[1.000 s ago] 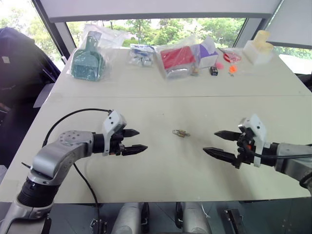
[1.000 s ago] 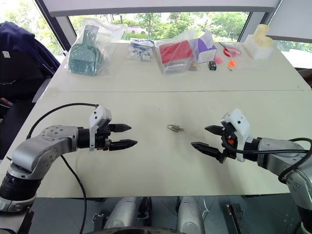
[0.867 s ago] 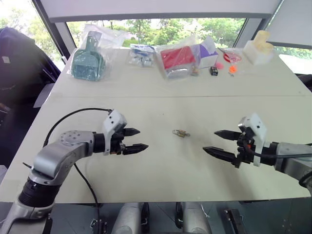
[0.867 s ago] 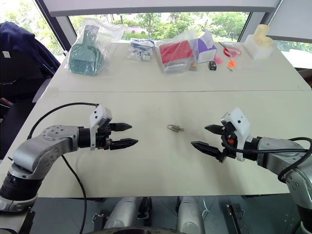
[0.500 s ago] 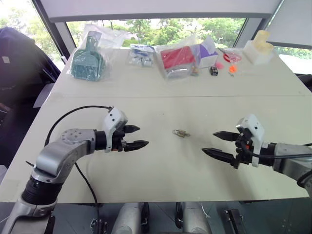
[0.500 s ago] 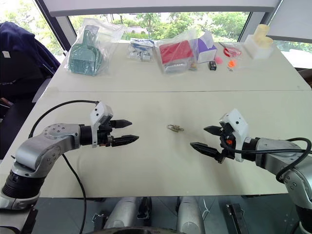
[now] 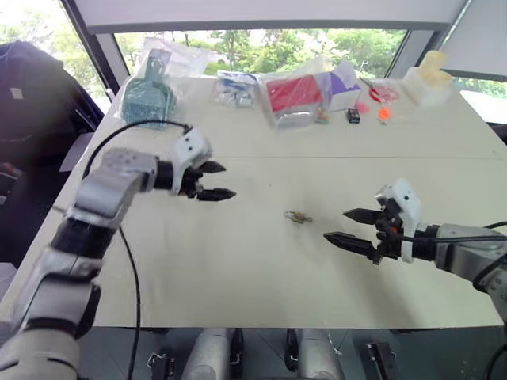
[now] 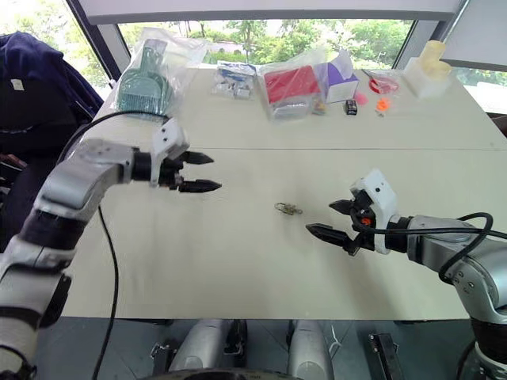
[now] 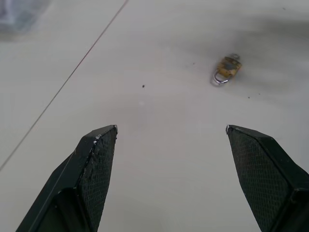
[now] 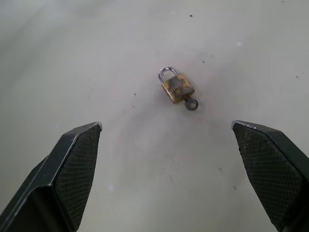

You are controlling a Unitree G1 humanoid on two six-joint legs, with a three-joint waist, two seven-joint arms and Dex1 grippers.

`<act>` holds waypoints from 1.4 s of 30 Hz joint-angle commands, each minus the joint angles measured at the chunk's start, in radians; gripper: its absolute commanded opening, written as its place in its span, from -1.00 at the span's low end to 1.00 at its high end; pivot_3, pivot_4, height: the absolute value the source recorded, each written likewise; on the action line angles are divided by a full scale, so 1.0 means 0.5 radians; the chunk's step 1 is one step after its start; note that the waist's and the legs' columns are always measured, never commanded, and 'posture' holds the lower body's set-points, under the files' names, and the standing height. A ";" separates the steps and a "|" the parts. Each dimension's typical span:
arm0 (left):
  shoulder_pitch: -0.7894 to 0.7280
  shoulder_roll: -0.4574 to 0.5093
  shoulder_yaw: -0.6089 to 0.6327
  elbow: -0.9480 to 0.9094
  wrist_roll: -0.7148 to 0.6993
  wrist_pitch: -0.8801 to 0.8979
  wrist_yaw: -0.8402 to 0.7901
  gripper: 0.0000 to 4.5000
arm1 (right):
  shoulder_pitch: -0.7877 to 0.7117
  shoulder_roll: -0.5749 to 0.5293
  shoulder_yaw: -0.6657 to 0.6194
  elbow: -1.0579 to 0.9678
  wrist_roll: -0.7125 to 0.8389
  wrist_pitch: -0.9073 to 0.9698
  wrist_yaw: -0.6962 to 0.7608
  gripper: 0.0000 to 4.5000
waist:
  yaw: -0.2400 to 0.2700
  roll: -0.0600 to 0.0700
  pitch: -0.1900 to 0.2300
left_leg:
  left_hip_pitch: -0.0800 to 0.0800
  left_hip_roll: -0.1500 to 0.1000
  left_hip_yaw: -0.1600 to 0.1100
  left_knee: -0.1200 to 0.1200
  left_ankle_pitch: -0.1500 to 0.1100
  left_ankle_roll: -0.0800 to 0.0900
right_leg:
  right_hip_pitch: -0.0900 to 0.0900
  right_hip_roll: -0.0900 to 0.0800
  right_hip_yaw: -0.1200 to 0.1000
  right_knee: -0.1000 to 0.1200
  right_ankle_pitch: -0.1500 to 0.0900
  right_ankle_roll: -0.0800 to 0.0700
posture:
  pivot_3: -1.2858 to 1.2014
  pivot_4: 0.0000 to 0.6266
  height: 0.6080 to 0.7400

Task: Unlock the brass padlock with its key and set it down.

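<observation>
Both claws hang with fingers spread wide and hold nothing: the right gripper (image 8: 329, 221) sits near the small brass-yellow metal padlock (image 10: 176, 87), the left gripper (image 8: 200, 173) farther off on its other side. That padlock lies flat on the pale table (image 8: 238, 261), its thin silvery key (image 10: 190, 102) apparently already seated in the body. A sound approach probably pins the body with one claw first, then pinches the key head squarely.

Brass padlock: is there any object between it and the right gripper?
Nothing visible. The brass padlock lies alone on bare table, key in its base, with the open right gripper facing it.
</observation>
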 commanded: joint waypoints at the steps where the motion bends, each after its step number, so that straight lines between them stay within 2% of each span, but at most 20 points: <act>1: -0.230 -0.196 -0.136 0.334 0.157 -0.334 -0.209 0.66 | 0.045 0.050 -0.042 -0.118 0.007 -0.050 -0.049 0.98 | -0.004 0.000 0.000 | -0.001 0.000 0.001 0.000 0.000 0.000 | -0.001 0.000 0.000 -0.001 0.000 0.000 | 0.03 -0.52 0.93; 5: -0.489 -0.621 -0.227 0.900 0.295 -0.720 -0.342 0.66 | 0.135 0.157 -0.067 -0.217 0.010 -0.078 -0.153 0.98 | -0.007 -0.002 0.001 | -0.004 -0.001 0.002 0.005 -0.003 0.007 | 0.000 -0.001 0.000 -0.001 0.000 0.000 | 0.03 -0.52 0.93; 8: -0.619 -0.859 -0.232 1.267 0.380 -0.927 -0.436 0.66 | 0.194 0.221 -0.105 -0.287 0.016 -0.079 -0.238 0.98 | -0.013 -0.003 0.002 | -0.004 -0.001 0.002 0.007 -0.005 0.011 | 0.000 -0.002 0.000 -0.001 0.000 0.001 | 0.03 -0.52 0.93; 14: -0.768 -1.101 -0.251 1.776 0.614 -1.225 -0.404 0.66 | 0.289 0.303 -0.174 -0.386 0.028 -0.096 -0.381 0.98 | -0.015 -0.004 0.002 | -0.003 0.002 0.001 0.006 -0.006 0.012 | -0.003 0.000 0.000 0.002 0.000 0.001 | 0.03 -0.52 0.93; 21: -0.775 -1.212 -0.234 2.005 0.832 -1.309 -0.346 0.66 | 0.319 0.380 -0.140 -0.453 0.019 -0.114 -0.497 0.98 | -0.011 -0.004 0.002 | -0.004 0.000 0.001 0.008 -0.006 0.013 | -0.001 -0.001 0.000 0.001 0.001 0.001 | 0.03 -0.52 0.93; 36: -0.735 -1.297 -0.198 2.107 1.066 -1.231 -0.140 0.66 | 0.349 0.442 -0.150 -0.509 0.074 -0.150 -0.600 0.98 | -0.011 -0.005 0.001 | 0.002 0.001 -0.001 0.008 -0.007 0.014 | 0.006 -0.001 0.000 0.001 0.001 0.001 | 0.03 -0.52 0.93; 39: -0.724 -1.298 -0.202 2.110 1.105 -1.227 -0.113 0.31 | 0.347 0.440 -0.152 -0.508 0.081 -0.147 -0.611 1.00 | -0.012 -0.005 0.001 | 0.003 0.001 -0.001 0.008 -0.007 0.014 | 0.007 -0.001 0.000 0.001 0.001 0.001 | 0.03 -0.52 0.93; 42: -0.710 -1.299 -0.201 2.110 1.125 -1.230 -0.094 -0.31 | 0.347 0.435 -0.155 -0.512 0.101 -0.127 -0.628 1.00 | -0.012 -0.005 0.001 | 0.004 0.001 -0.001 0.008 -0.007 0.014 | 0.007 -0.001 0.000 0.001 0.001 0.001 | 0.03 -0.52 0.93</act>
